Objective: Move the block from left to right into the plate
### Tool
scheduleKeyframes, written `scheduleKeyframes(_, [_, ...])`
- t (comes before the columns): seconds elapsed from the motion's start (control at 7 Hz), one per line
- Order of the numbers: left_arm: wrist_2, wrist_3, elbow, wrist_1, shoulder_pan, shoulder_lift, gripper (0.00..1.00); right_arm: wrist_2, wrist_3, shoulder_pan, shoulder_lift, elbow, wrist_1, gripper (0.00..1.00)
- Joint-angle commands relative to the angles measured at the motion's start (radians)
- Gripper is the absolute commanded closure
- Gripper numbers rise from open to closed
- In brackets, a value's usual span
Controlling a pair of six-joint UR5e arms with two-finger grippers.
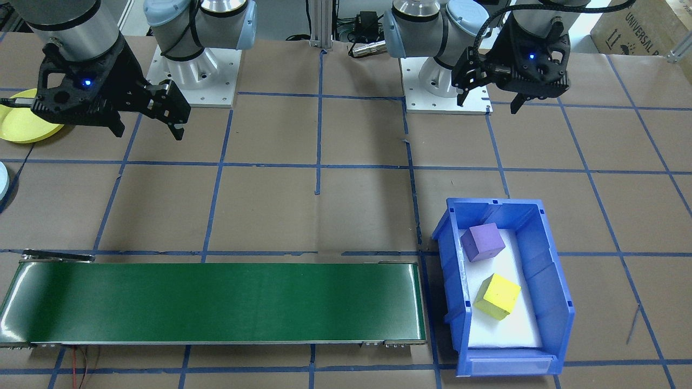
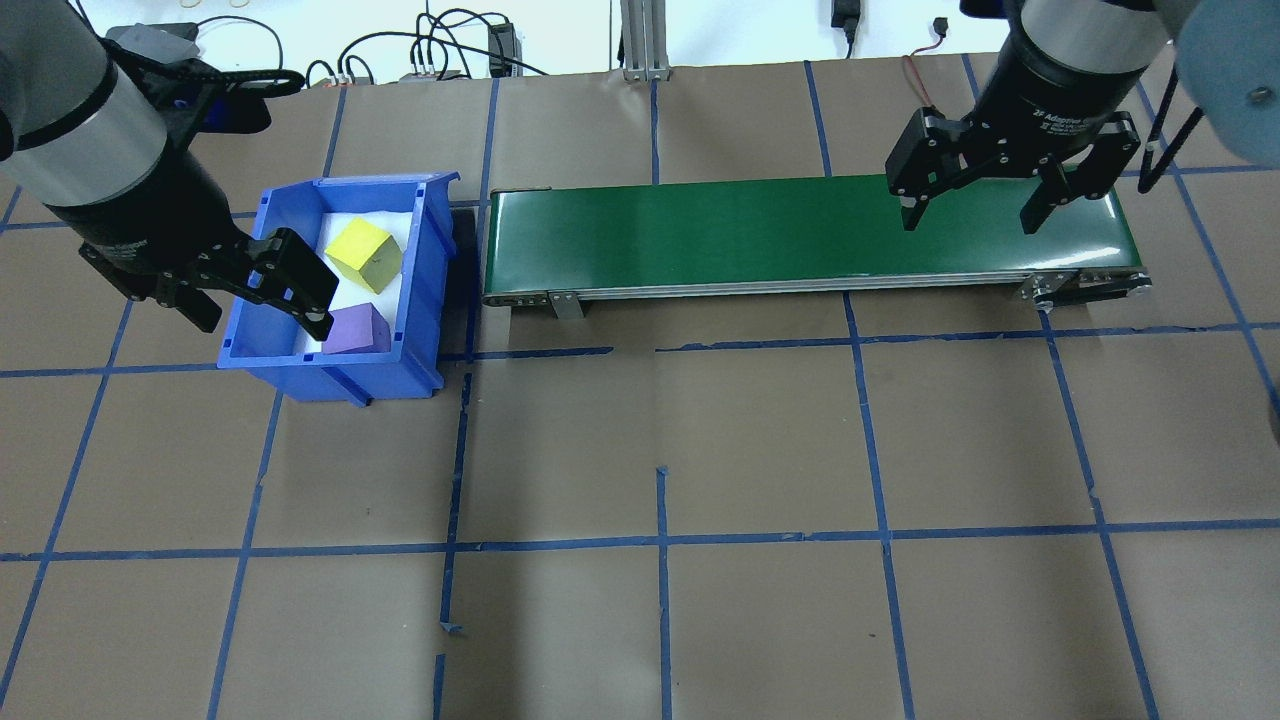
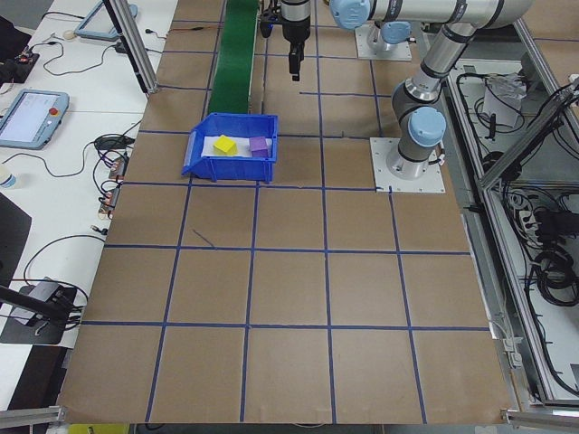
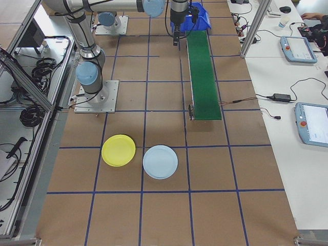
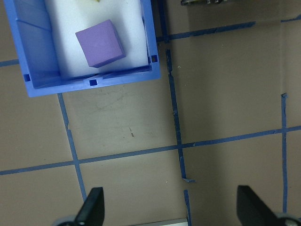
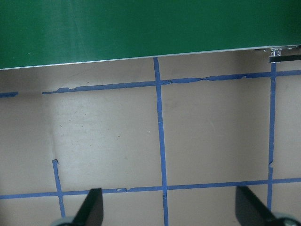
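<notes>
Sitting inside the blue bin [image 2: 425, 260] are the purple block [image 2: 356, 329] and the yellow block [image 2: 363, 254]. The left tool [image 2: 255, 290] hangs wide beside the bin, holding nothing. The right tool [image 2: 968, 205] is wide above the table beside the green conveyor [image 2: 700, 235]. The yellow plate [image 4: 118, 150] lies well apart.
</notes>
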Motion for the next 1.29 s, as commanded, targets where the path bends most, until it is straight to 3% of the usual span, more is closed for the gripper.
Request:
scheduleKeyframes(0.0, [0.0,0.001,0.0,0.001,0.0,0.0,0.0,0.0,0.0,0.002,0.0,-0.001,0.0,0.0])
scheduleKeyframes(0.14, [-0.002,0.004,0.009,0.004,0.0,-0.005,0.0,0.002,0.0,0.006,-0.001,-0.001,0.0,0.0])
scheduleKeyframes(0.43, [-0.009,0.021,0.001,0.155,0.014,-0.017,0.0,-0.004,0.0,0.006,-0.001,0.0,0.0,0.0])
scheduleKeyframes(0.57, [-0.012,0.035,0.0,0.162,0.023,-0.029,0.0,-0.009,0.0,0.007,-0.001,0.0,0.0,0.0])
scheduleKeyframes(0.86, [-0.009,0.2,0.0,0.188,0.052,-0.109,0.0,0.0,0.0,0.003,-0.001,-0.001,0.0,0.0])
scheduleKeyframes(1.14, [-0.012,0.208,-0.005,0.251,0.092,-0.199,0.0,-0.004,0.0,-0.001,0.0,-0.001,0.0,0.0])
